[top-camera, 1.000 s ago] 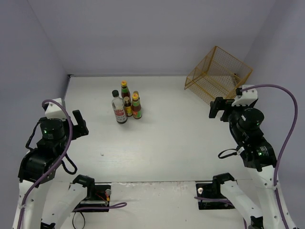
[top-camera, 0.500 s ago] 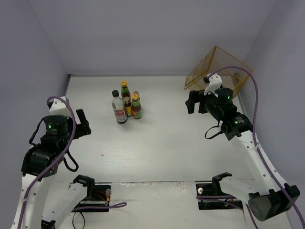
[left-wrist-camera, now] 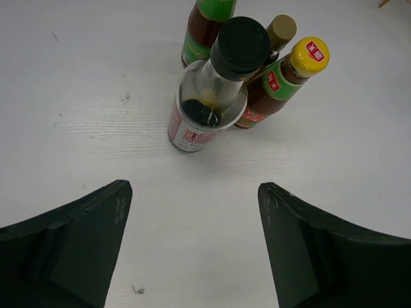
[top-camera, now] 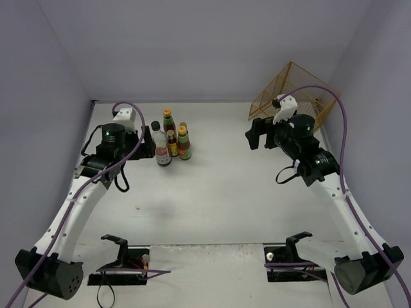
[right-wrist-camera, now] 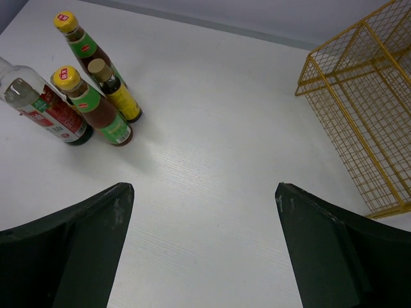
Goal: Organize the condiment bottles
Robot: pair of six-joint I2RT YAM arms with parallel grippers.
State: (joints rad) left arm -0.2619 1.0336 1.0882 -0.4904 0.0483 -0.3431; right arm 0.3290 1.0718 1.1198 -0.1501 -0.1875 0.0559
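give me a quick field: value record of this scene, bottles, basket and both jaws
bottles: one tight cluster, upright, far left of centre
clear bottle: black cap, nearest the left jaws
red bottles: two, yellow caps
brown bottle: yellow label, beside the red ones
basket: yellow wire, far right corner, apart from the cluster
left jaws: open, empty, facing the cluster
right jaws: open, empty, between cluster and basket

Bottles [top-camera: 172, 144] tightly clustered; clear bottle [left-wrist-camera: 209, 109] fronts cluster, screens others from left gripper [left-wrist-camera: 192, 192]. Open table [top-camera: 225, 186] between cluster and basket [top-camera: 295, 96] in far-right corner.
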